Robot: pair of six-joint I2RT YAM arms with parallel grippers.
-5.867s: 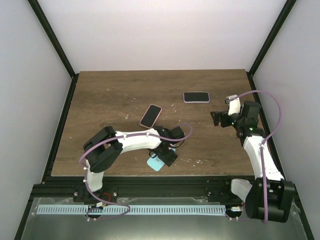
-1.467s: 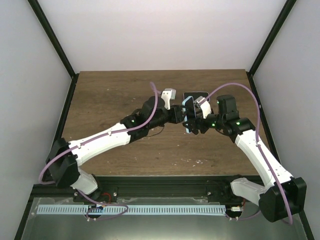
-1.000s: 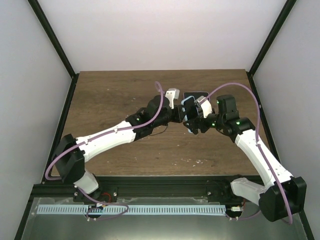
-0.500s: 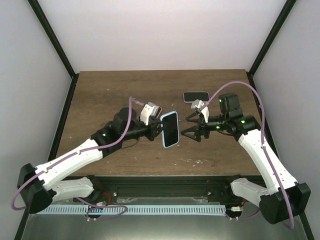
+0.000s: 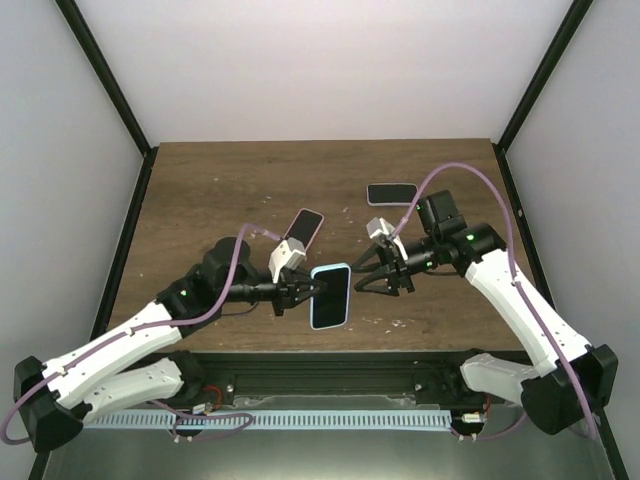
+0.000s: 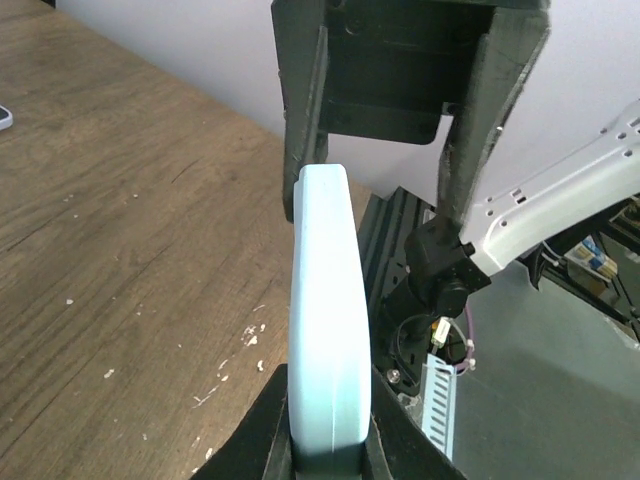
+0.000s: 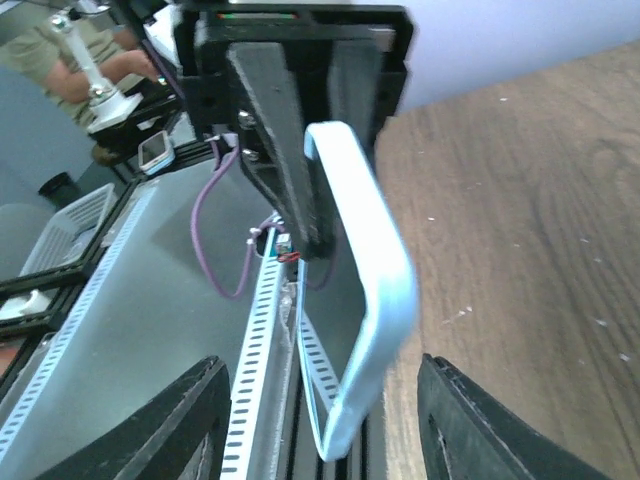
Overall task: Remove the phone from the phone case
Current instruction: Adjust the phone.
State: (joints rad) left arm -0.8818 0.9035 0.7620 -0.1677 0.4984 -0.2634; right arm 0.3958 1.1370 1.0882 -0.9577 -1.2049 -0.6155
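- The phone case (image 5: 316, 297), light blue, is held off the table (image 5: 210, 190) close to its near edge, with the phone (image 5: 331, 294) seated inside it, dark screen showing.
- The left gripper (image 5: 303, 289) is clamped on the case at its left long side. In the left wrist view the fingers pinch the pale rim from both faces.
- In the top view the long axis of the case runs roughly near to far, slightly tilted. The free long side points toward the right arm.
- The right gripper (image 5: 366, 272) stands just beside that free side, not touching it. Its jaws are spread partway and hold nothing. In the right wrist view both fingers (image 7: 170, 425) sit apart with the case ahead of them.
- Judgement: the right arm is the one placed to work on the free rim, approaching leftward.
- Farther back on the table lie a pink-edged phone (image 5: 302, 231) and a dark phone (image 5: 391, 194), well apart.
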